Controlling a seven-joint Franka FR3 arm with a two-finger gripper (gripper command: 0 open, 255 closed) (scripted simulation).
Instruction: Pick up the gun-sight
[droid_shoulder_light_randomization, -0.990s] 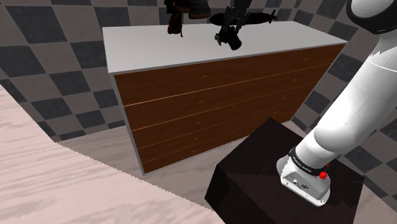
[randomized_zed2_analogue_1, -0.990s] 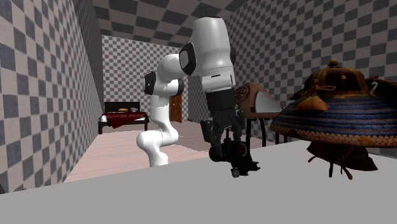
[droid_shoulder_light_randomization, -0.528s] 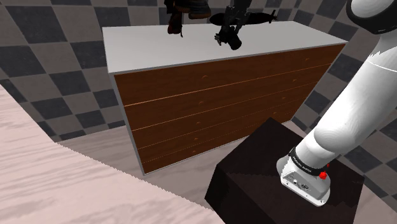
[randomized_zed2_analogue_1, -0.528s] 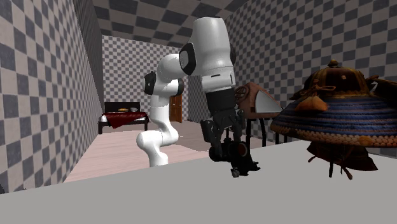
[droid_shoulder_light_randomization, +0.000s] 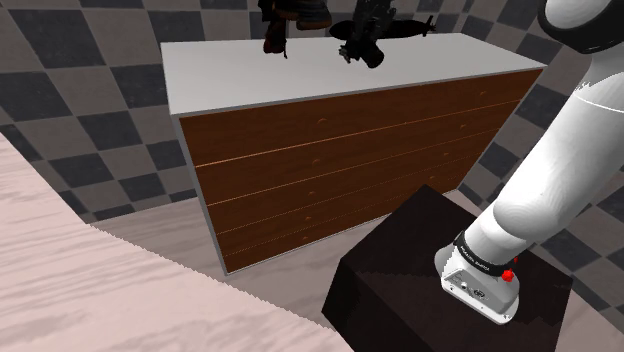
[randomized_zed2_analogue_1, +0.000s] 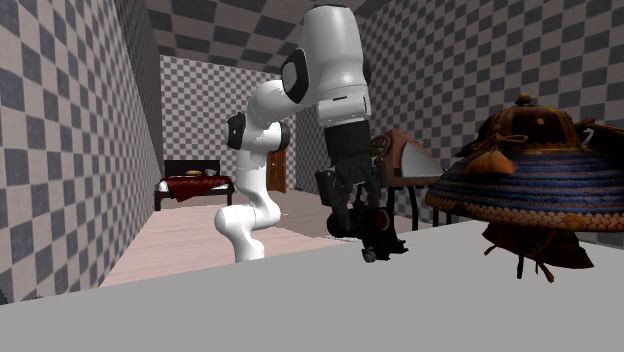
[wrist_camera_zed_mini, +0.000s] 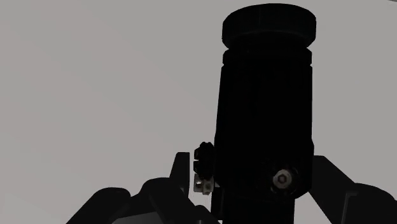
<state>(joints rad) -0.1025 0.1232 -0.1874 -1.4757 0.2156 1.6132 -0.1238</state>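
End effector (randomized_zed2_analogue_1: 352, 212) grips the black cylindrical gun-sight (droid_shoulder_light_randomization: 362, 45) between both fingers — tilted, upper centre of the shoulder view, over the white-topped wooden counter (droid_shoulder_light_randomization: 230, 70).

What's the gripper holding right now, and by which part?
The black gun-sight, clasped by the gripper at the screw-bearing end of its tube; the wide ringed end sticks out past the fingers.

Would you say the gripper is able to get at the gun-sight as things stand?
Yes, it seems so: the gripper appears to clasp the black gun-sight between its fingers, and the helmet stands apart, out of the way.
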